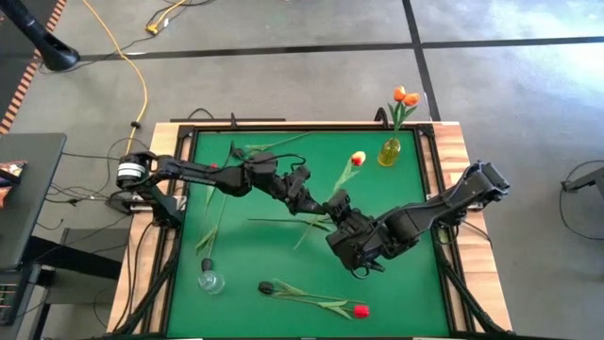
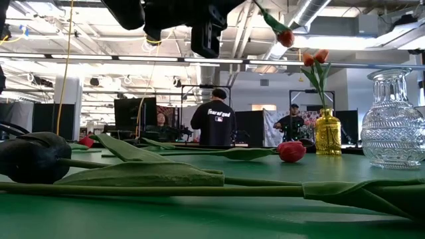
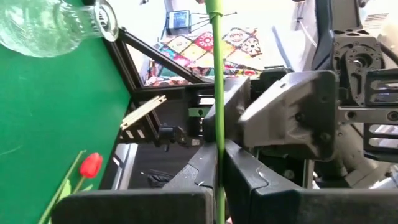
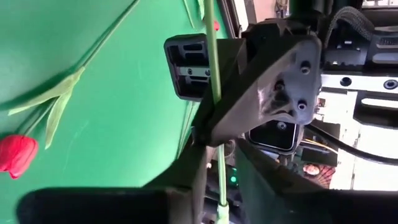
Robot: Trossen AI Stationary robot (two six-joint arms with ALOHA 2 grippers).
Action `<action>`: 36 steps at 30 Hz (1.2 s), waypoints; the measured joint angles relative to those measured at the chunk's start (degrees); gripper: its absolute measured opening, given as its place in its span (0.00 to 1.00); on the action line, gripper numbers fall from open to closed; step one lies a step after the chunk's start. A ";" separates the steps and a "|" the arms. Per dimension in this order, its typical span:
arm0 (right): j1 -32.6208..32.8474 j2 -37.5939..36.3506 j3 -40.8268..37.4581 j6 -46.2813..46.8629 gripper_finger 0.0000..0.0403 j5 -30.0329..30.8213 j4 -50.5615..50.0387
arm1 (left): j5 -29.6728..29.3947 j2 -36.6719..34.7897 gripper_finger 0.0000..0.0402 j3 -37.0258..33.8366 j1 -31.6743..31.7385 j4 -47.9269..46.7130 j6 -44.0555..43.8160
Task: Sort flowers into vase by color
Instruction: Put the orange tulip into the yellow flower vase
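While aloft, tulip stem (image 3: pixel 219 93) between left gripper (image 3: pixel 217 186) fingers, right gripper (image 4: pixel 211 199) alongside.

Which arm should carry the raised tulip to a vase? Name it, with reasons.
Left, probably. The left gripper is shut on the stem of the raised tulip, so it could carry it on. The right gripper sits at the same stem, its hold unconfirmed.

A flower (image 1: pixel 345 174) is held up between the left gripper (image 1: pixel 319 202) and the right gripper (image 1: pixel 342 219). A vase (image 1: pixel 389 151) is set behind them on the worktop (image 1: pixel 283 255).
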 joint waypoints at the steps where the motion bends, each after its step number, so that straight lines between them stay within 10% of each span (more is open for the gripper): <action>1: 0.00 -0.16 0.00 0.02 0.33 -0.02 0.04 | -0.27 0.00 0.00 0.00 0.02 0.00 0.02; 9: 1.39 -2.76 0.00 15.05 0.56 0.72 -2.30 | -5.23 0.00 0.00 0.02 3.58 -1.22 4.81; 23: 1.79 -15.82 -3.38 64.52 0.56 -7.14 -17.42 | -10.67 0.00 0.00 0.02 7.63 4.35 25.94; 29: 5.05 -30.29 -17.74 70.17 0.56 2.47 4.36 | -10.70 0.00 0.00 0.75 4.31 9.77 35.16; 36: 1.04 -39.81 -32.26 51.66 0.56 -5.28 45.90 | -13.52 0.04 0.00 9.79 -1.04 -0.77 55.66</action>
